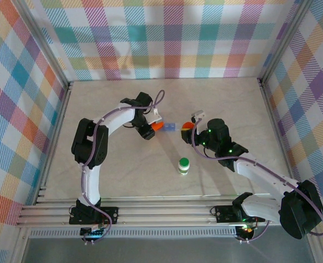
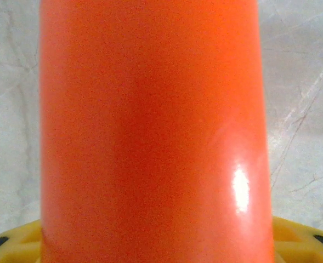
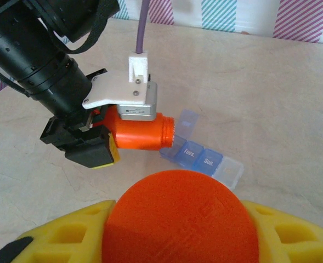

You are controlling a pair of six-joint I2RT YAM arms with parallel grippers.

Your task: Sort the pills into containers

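Nearest the arm bases, I note a small white bottle with a green cap [image 1: 183,166] standing upright on the tabletop [image 1: 123,175], apart from both arms. Beyond it, the right hand [image 1: 190,127] is closed on a round orange cap [image 3: 180,216]; in the right wrist view the cap sits between the two yellow fingers [image 3: 62,235], domed side toward the camera. Just past the cap lies the blue pill organiser [image 3: 202,156], flat on the tabletop, with compartments marked "Tues." and "Sun." readable and one lid at its far end standing open. I cannot tell whether any compartment holds pills. Farther on, the left hand [image 1: 151,127] grips an orange bottle [image 3: 139,131] by its body, held on its side with the uncapped mouth facing the organiser and very near its raised lid; I cannot tell whether they touch. In the left wrist view the bottle's orange wall is pressed between that hand's yellow pads [image 2: 18,241]. The checked walls [image 1: 172,38] stand behind.
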